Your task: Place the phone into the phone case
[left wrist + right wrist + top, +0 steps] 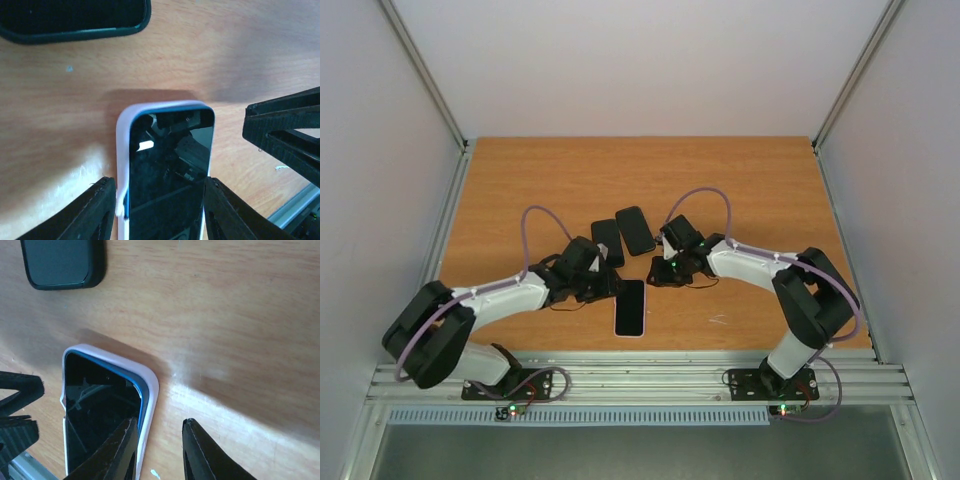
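The phone lies screen up near the table's front middle, its blue edge sitting inside a white phone case. In the left wrist view the case's left wall bulges outward low down, beside the phone. My left gripper hangs part open above the phone's far end, with neither finger pressed against a long side. My right gripper is closing above the case's corner. One of its fingers is above the screen and the other is above bare wood. Both grippers meet at the phone's far end.
Two black phone-shaped items lie just behind the grippers; one shows in each wrist view. The table's metal front rail runs close below the phone. Grey walls enclose the table.
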{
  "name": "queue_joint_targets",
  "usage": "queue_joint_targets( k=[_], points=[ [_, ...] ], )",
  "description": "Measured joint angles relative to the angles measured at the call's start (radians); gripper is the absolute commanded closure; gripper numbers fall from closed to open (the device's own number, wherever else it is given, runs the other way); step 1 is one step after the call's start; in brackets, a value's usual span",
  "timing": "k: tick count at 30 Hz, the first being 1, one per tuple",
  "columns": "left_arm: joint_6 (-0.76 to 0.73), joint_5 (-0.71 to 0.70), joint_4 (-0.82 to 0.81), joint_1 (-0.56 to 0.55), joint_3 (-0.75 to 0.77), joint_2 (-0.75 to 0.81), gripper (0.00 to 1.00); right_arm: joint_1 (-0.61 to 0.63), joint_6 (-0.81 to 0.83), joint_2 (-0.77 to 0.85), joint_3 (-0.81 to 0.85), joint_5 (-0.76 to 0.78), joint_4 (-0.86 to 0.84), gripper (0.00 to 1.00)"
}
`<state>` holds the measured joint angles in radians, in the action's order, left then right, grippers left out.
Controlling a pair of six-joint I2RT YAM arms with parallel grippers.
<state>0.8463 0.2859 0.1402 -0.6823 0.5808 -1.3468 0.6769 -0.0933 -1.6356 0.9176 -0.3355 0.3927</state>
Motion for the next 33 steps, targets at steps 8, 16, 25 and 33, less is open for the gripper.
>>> queue_joint_targets(
  k=[8,16,25,33],
  points=[
    [-0.070,0.048,0.029,0.038,0.071,-0.141,0.50,-0.046,0.027,-0.100,0.048,-0.109,-0.034,0.76],
    [-0.119,0.056,0.075,0.042,0.124,-0.206,0.55,-0.060,0.043,-0.158,0.065,-0.154,-0.046,0.83],
    [-0.154,0.054,0.105,0.041,0.157,-0.239,0.64,-0.066,0.053,-0.224,0.124,-0.196,-0.041,0.87],
    [-0.174,-0.008,0.163,0.005,0.204,-0.264,0.64,-0.039,0.071,-0.240,0.152,-0.138,0.003,0.88]
  ],
)
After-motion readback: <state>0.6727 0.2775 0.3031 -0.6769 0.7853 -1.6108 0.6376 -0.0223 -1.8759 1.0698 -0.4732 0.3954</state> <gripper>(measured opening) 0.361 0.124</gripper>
